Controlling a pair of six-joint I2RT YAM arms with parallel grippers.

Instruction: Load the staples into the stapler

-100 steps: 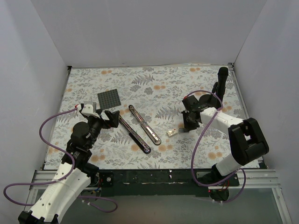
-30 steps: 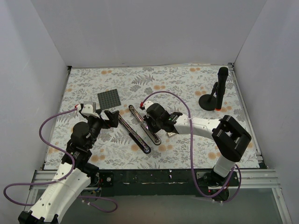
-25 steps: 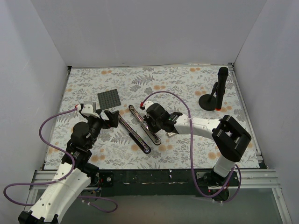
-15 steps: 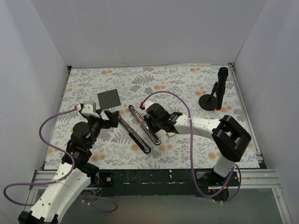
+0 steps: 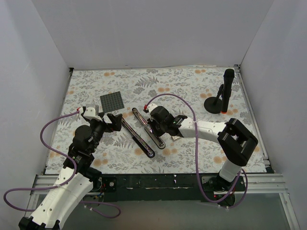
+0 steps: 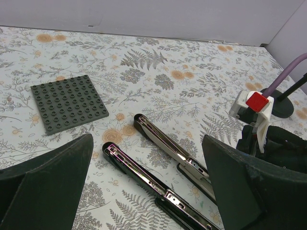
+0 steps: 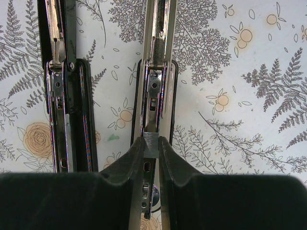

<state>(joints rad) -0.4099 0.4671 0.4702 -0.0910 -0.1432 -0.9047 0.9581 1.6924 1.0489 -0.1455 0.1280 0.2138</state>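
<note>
Vs a few seconds back: right tool in from the right side of the tabletop to centre; nothing changed on the left. Left tool wide open, empty, beside the stapler, which lies splayed flat mid-tabletop. Right tool pinching the staples at the end of the silver channel. Looks like the insertion step. Next: align strip with channel, lower, slide in, release.

- Tabletop covered in pale fern-and-flower print, orange blossoms scattered.
- Plain white walls enclosing left, rear, right.
- Metal framing along near edge.
- Even, diffuse lighting.
</note>
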